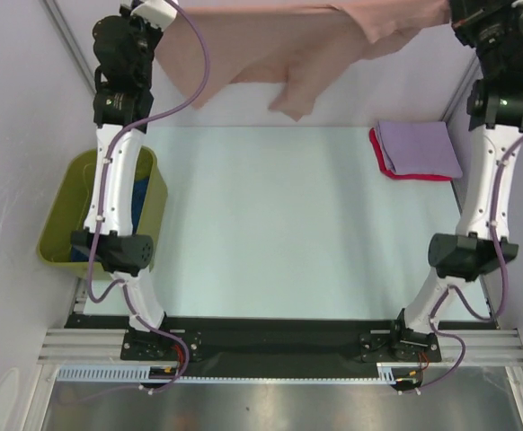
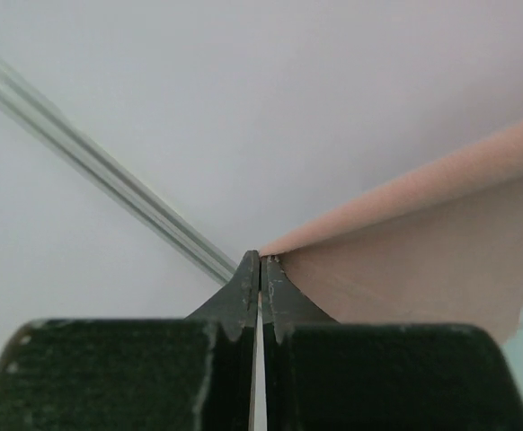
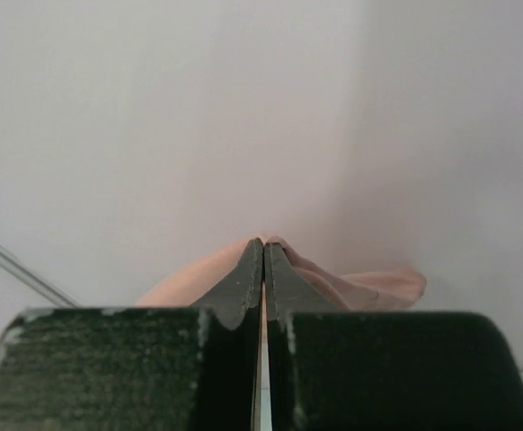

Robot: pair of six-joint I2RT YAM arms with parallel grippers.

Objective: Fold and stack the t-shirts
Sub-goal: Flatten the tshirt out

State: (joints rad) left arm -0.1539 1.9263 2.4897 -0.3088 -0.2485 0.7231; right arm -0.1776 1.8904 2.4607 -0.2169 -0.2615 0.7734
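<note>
The left gripper [image 2: 260, 259] and right gripper [image 3: 263, 243] were each clamped tight on the salmon-pink t-shirt [image 1: 270, 49], which hung between them above the table's [image 1: 270, 233] far edge. The lavender t-shirt [image 1: 419, 146] lay folded atop the red t-shirt [image 1: 381, 162]

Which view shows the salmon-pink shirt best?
Top external: the salmon-pink shirt hangs spread across the far edge, much of it visible. Left wrist shows only an edge pinched in the shut left tool and a panel running right. Right wrist shows a bunched fold behind the right tool.
</note>
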